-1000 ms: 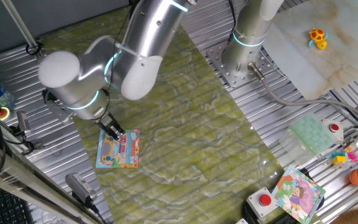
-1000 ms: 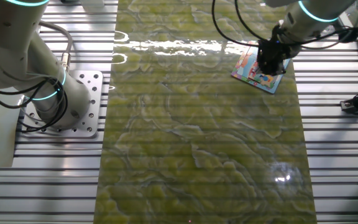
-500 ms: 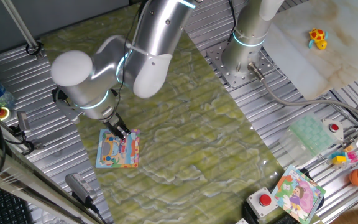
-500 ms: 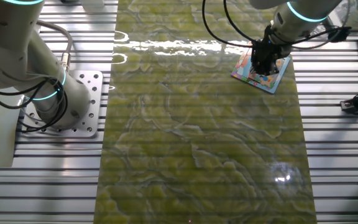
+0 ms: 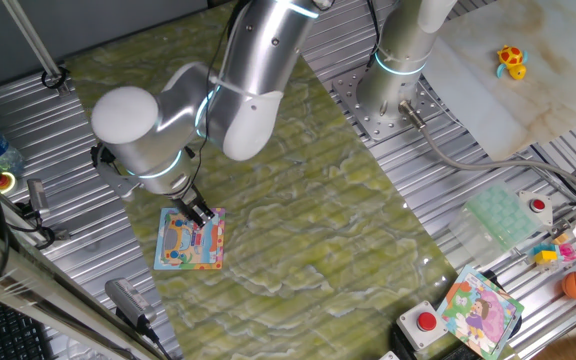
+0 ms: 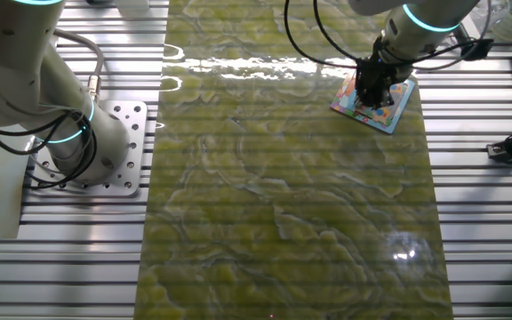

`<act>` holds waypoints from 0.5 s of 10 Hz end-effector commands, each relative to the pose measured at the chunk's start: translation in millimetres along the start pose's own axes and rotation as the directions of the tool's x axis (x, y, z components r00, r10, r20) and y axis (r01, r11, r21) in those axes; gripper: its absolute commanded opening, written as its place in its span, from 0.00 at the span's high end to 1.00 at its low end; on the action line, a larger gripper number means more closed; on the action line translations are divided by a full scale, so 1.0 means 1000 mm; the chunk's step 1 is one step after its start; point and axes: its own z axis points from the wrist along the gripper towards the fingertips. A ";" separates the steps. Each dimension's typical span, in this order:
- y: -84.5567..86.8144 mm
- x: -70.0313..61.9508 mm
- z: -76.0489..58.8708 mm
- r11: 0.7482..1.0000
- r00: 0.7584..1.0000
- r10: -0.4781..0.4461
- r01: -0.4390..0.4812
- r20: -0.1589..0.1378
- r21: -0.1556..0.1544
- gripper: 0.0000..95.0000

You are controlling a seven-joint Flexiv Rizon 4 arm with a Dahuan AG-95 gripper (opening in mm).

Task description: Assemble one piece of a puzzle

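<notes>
The puzzle (image 5: 186, 243) is a square board with a light-blue border and an orange, pink and yellow cartoon. It lies on the green mat at the left. It also shows in the other fixed view (image 6: 376, 100) at the far right of the mat. My gripper (image 5: 202, 216) points down over the board's upper right part, with its tips at or just above the surface. In the other fixed view the gripper (image 6: 369, 92) covers the board's middle. The fingers are pinched together on the tiny piece, which is almost wholly hidden between them.
A second square board with a purple-and-green cartoon (image 5: 480, 310) lies at the front right, next to a red button box (image 5: 424, 324). A second arm's base (image 5: 396, 85) stands on a bolted plate at the back. A clamp (image 5: 128, 300) sits just in front of the puzzle.
My gripper and arm have shifted from the board's upper left edge to the right, further over the board. The board has stayed in place.
</notes>
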 end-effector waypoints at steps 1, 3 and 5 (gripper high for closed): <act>0.001 0.001 -0.001 1.000 1.000 0.004 -0.004 -0.001 0.001 1.00; 0.001 0.001 0.001 1.000 1.000 0.004 -0.004 0.002 0.000 1.00; 0.002 -0.001 0.000 1.000 1.000 0.009 -0.009 0.003 -0.002 1.00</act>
